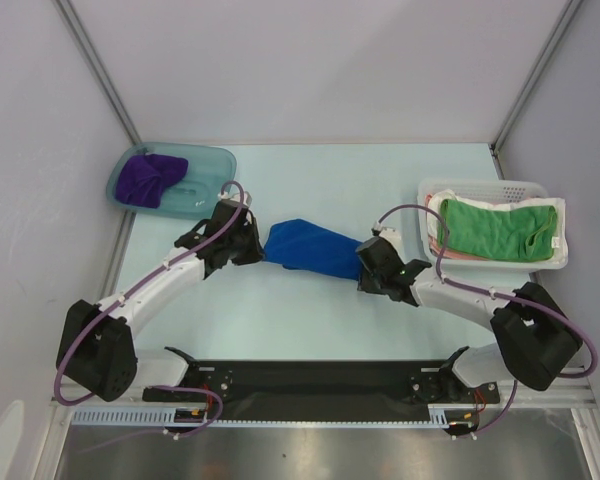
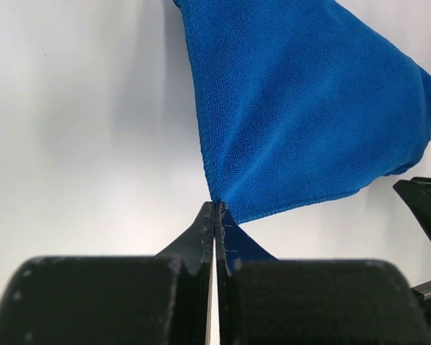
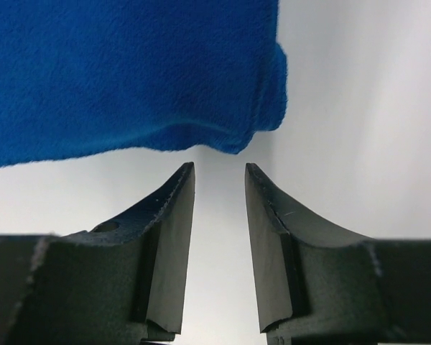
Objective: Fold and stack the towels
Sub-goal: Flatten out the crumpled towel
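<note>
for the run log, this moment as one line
left tool: shut on blue towel corner | right tool: open, short of its edge | green towel: in basket

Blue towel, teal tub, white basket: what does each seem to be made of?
The blue towel looks like soft cloth, likely microfibre or terry: matte, fuzzy nap, a stitched hem, and it drapes in folds. The teal tub is probably plastic: translucent, with smooth, faintly glossy walls. The white basket is probably rigid moulded plastic: opaque, with slotted walls.

Several towels [image 1: 315,250], one tub [image 1: 221,158], one basket [image 1: 480,186], two arms [image 1: 160,280].
</note>
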Available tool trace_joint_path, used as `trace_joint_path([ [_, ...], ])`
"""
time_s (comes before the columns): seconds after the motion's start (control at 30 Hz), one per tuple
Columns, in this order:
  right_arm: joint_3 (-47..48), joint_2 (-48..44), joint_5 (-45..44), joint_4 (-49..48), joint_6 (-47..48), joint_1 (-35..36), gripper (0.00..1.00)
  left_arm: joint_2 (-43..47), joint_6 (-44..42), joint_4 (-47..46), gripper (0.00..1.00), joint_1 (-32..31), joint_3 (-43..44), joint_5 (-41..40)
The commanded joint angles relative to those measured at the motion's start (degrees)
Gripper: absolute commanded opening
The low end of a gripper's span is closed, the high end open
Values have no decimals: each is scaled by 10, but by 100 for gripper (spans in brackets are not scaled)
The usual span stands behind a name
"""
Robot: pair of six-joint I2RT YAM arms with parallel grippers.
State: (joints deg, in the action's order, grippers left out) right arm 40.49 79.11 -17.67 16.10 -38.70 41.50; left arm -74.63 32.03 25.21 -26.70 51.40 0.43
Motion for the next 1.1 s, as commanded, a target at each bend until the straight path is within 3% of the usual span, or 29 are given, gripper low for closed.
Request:
trace_joint_path([
  [0.0, -4, 4, -22, -41, -12, -12, 40, 16, -14, -2, 0, 6, 8, 6],
  [0.33, 3, 29, -20, -62, -10, -26, 42, 8, -12, -8, 0, 8, 9, 11],
  [0.73, -7, 44, -23, -80, -19, -27, 39, 1, -13, -12, 0, 7, 11, 14],
  [1.07, -5, 26, -32, -69, -11, -37, 21, -7, -13, -17, 0, 7, 13, 19],
])
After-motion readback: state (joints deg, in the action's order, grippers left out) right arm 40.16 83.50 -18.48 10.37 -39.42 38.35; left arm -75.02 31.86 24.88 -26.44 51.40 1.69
